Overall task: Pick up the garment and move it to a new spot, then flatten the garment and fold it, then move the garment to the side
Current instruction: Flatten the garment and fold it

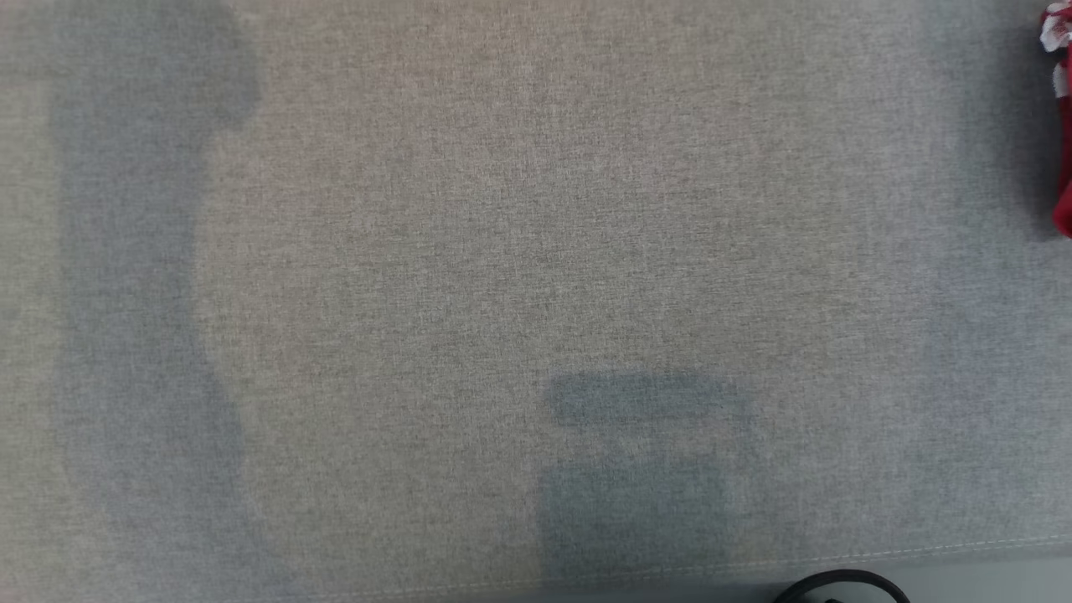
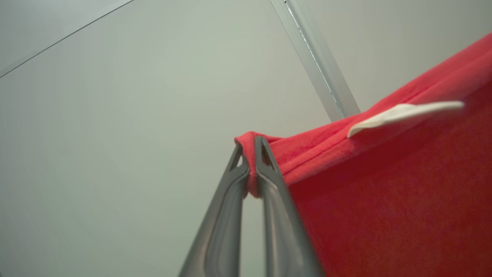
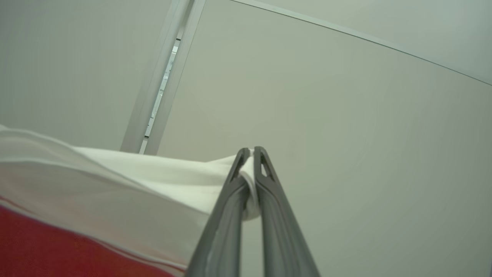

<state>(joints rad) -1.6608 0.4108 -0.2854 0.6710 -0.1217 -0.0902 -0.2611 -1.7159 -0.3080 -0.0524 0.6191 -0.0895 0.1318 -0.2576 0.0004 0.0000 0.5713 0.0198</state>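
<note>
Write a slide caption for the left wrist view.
Left end effector shut on the hem of a red garment, white label showing, held before pale panels and a metal rail.

On my screen the head view gives a grey woven cloth surface (image 1: pixel 469 209), and the light on it is soft. Some faint shadows lie on it: a long one (image 1: pixel 126 293) at the left side and a blocky one (image 1: pixel 636 477) low in the middle. A stitched seam (image 1: pixel 921 550) runs along the near edge, and just below it I see a pale smooth strip (image 1: pixel 988 582). In both wrist views I look at pale flat panels (image 2: pixel 115 134), crossed by a metal rail (image 2: pixel 315 61) and a thin joint line (image 2: pixel 65 36).
</note>
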